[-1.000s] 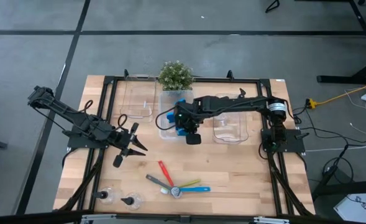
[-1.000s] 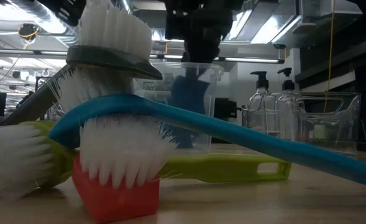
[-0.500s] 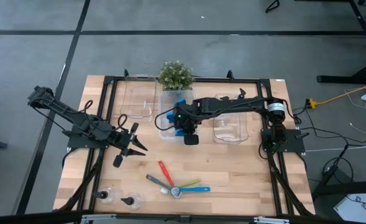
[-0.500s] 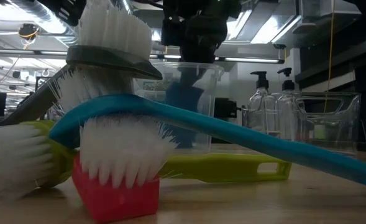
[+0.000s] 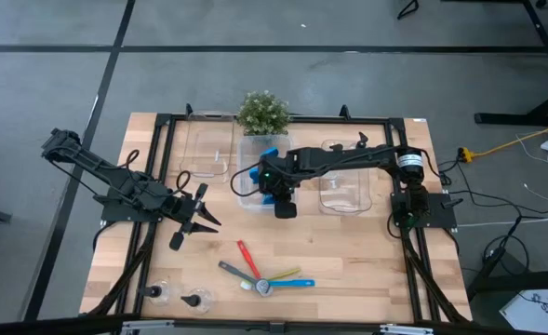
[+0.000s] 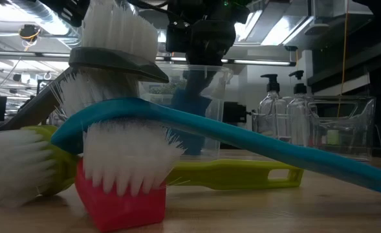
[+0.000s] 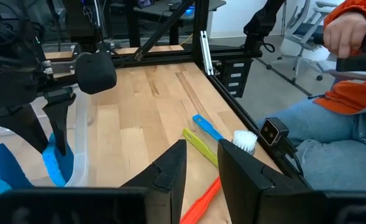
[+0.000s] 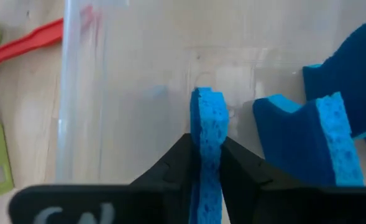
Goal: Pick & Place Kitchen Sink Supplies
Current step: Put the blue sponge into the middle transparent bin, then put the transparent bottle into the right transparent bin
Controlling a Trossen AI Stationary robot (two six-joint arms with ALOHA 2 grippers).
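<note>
A wooden table (image 5: pixel 348 270) fills the view from above, framed by black rails. Three clear plastic bins stand in a row along its far edge, beside a green potted plant (image 5: pixel 262 111).

The right arm reaches across from the right edge. Its right gripper (image 5: pixel 286 197) points down into the middle bin (image 5: pixel 248 199), which holds blue sponges. In the right wrist view its fingers sit against both faces of one upright blue sponge (image 8: pixel 206 134); whether they are pressing or letting go cannot be told. Another sponge (image 8: pixel 313 137) lies just beside it in the bin.

The left arm waits near the left edge, its left gripper (image 5: pixel 199 212) empty and slightly parted.

Near the front edge, four brushes (image 5: pixel 260 274) lie crossed with their heads together: red, blue, yellow-green and grey.

Two pump bottles (image 5: pixel 176 297) stand at the front left corner.
</note>
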